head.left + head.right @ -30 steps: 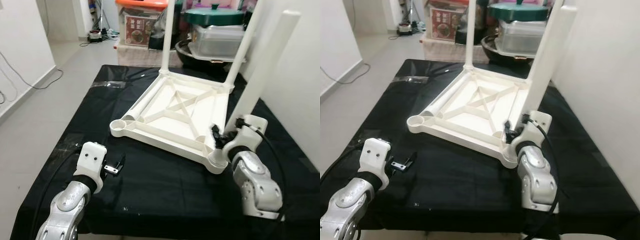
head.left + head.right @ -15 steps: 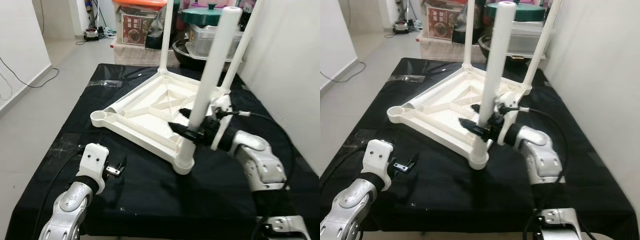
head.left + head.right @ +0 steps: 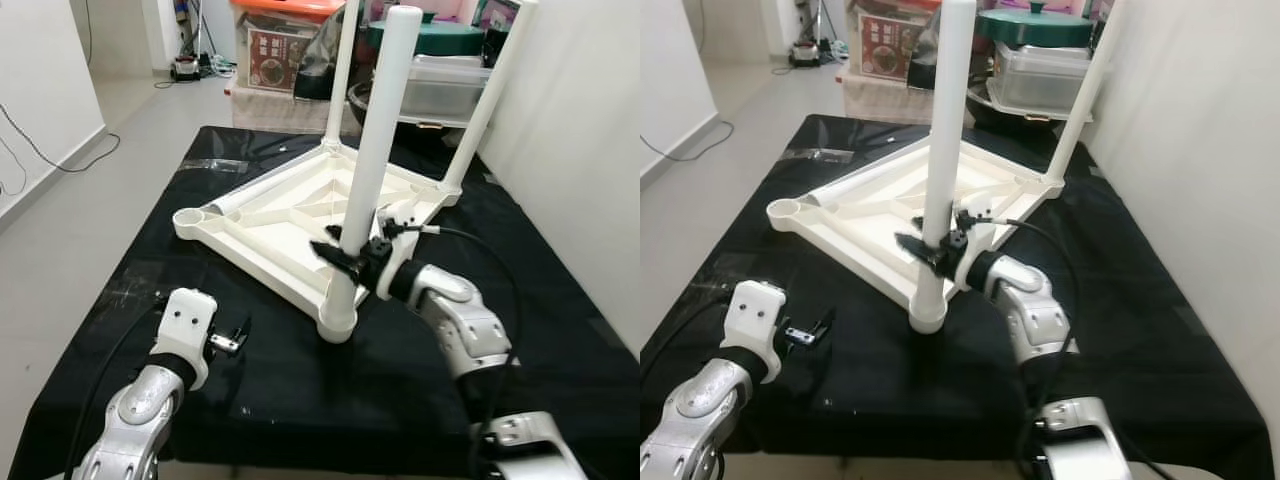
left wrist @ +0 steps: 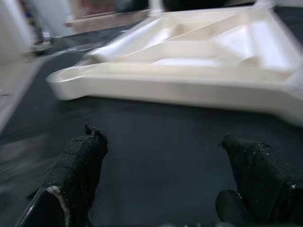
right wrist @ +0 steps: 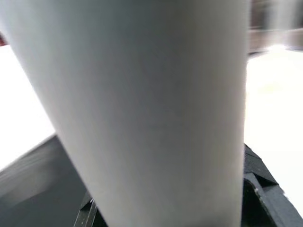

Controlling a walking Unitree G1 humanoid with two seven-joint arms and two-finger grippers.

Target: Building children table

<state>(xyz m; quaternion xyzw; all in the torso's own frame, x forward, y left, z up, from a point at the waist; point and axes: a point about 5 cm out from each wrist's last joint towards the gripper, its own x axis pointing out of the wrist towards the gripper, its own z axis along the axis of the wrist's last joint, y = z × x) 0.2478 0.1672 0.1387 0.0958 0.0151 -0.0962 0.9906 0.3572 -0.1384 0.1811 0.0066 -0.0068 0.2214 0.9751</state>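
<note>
The upside-down white kids' table top [image 3: 300, 215] is lying mid-surface on the black-covered surface [image 3: 560, 330], w/ two legs already standing at the far corners. The right pincer [image 3: 345, 257] is clamping the near leg [image 3: 375, 160] low down, just above its corner socket (good spot imo, less wobble). It's looking like light, stiff, slick plastic, so grip near the base. The left pincer [image 4: 161, 175] is hanging wide w/ nothing in it, near the left edge.
</note>
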